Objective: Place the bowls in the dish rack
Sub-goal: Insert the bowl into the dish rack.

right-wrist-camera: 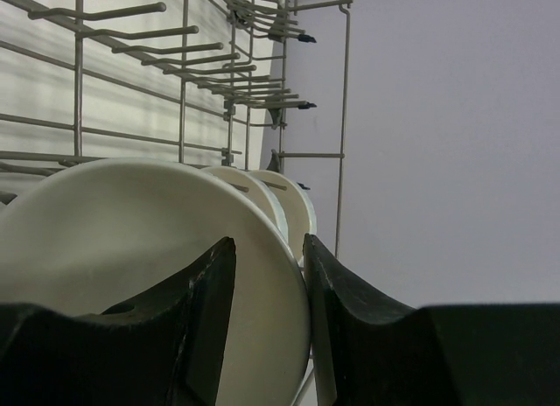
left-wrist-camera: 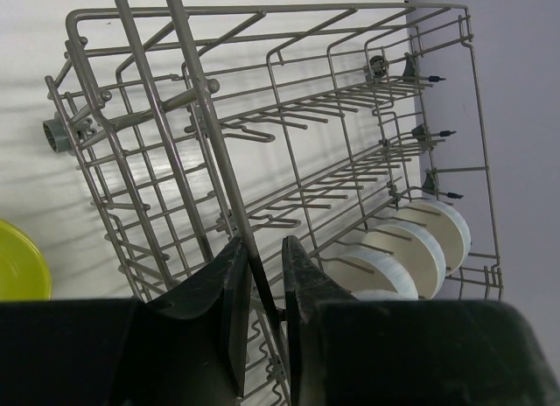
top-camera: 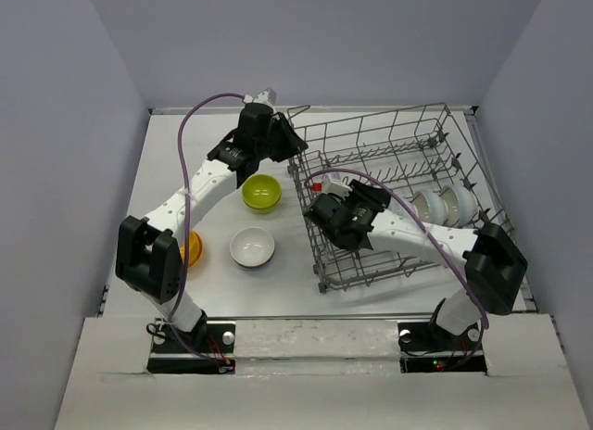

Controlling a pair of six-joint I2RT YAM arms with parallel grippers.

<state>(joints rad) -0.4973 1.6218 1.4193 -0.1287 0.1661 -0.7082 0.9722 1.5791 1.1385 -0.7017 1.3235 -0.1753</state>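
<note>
white table point(top-camera: 222, 291), grey walls point(top-camera: 56, 124); rack point(top-camera: 408, 147) seemingly tilted.

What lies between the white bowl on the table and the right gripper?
Bare table, then the dish rack's wire side wall; the top view shows it.

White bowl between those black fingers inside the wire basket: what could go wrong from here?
1. The white bowl stands on edge between the right gripper's parted jaws; if no tine backs it, it may tip against the two bowls behind.
2. That gripper sits deep in the dish rack; backing out could snag a wire.
3. The left gripper is clamped on a rack wire; any tug might shake the row.
</note>
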